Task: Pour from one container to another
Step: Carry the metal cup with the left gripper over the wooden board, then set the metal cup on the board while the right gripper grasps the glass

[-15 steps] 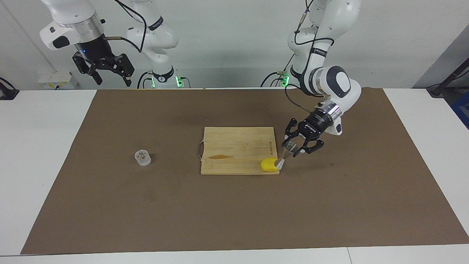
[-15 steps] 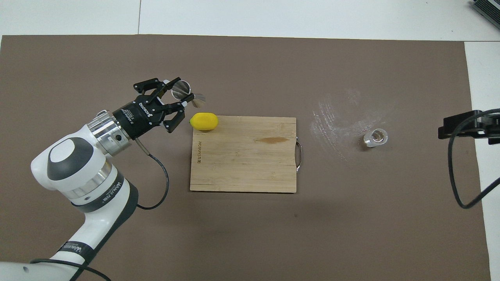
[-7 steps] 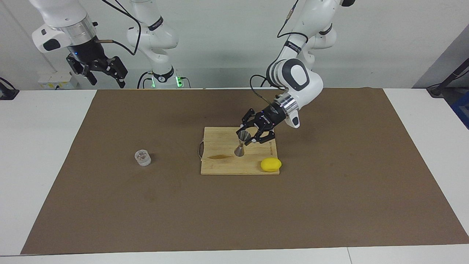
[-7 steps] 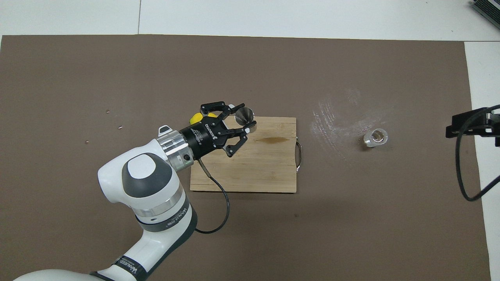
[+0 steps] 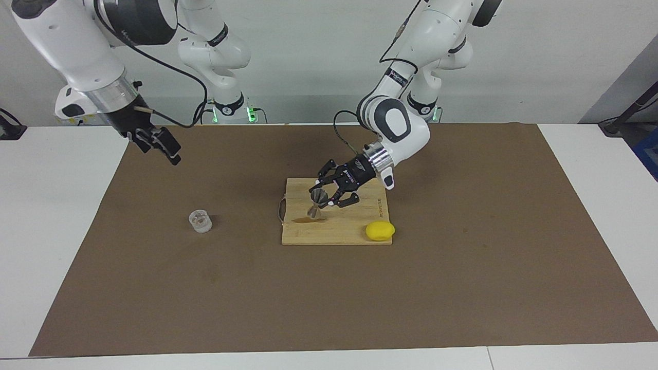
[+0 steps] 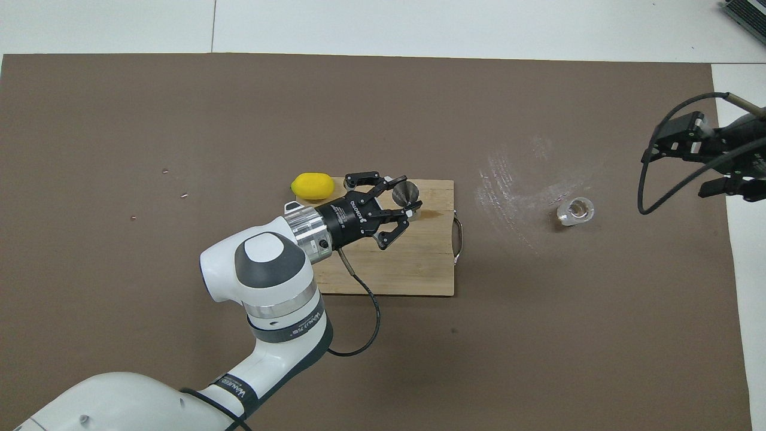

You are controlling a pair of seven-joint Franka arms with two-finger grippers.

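Note:
The small clear cup [image 5: 200, 221] [image 6: 575, 211] stands upright on the brown mat toward the right arm's end of the table. My left gripper [image 5: 323, 199] [image 6: 404, 203] is shut on the waist of the silvery metal jigger [image 5: 316, 200] [image 6: 406, 193]. It holds the jigger tilted, low over the wooden cutting board [image 5: 360, 226] [image 6: 413, 269], beside a dark stain. Whether the jigger's lower cone touches the board I cannot tell. My right gripper [image 5: 160, 146] [image 6: 679, 170] hangs open and empty above the mat's edge, well above the cup.
A yellow lemon [image 5: 380, 230] [image 6: 312, 186] lies at the board's corner farthest from the robots, toward the left arm's end. The board has a metal handle [image 5: 280, 209] on the side facing the cup. White scuff marks [image 6: 508, 179] streak the mat between board and cup.
My left gripper carried the jigger from beside the lemon over the board toward the stain. My right arm came down and moved in over the mat's edge, closer to the cup.

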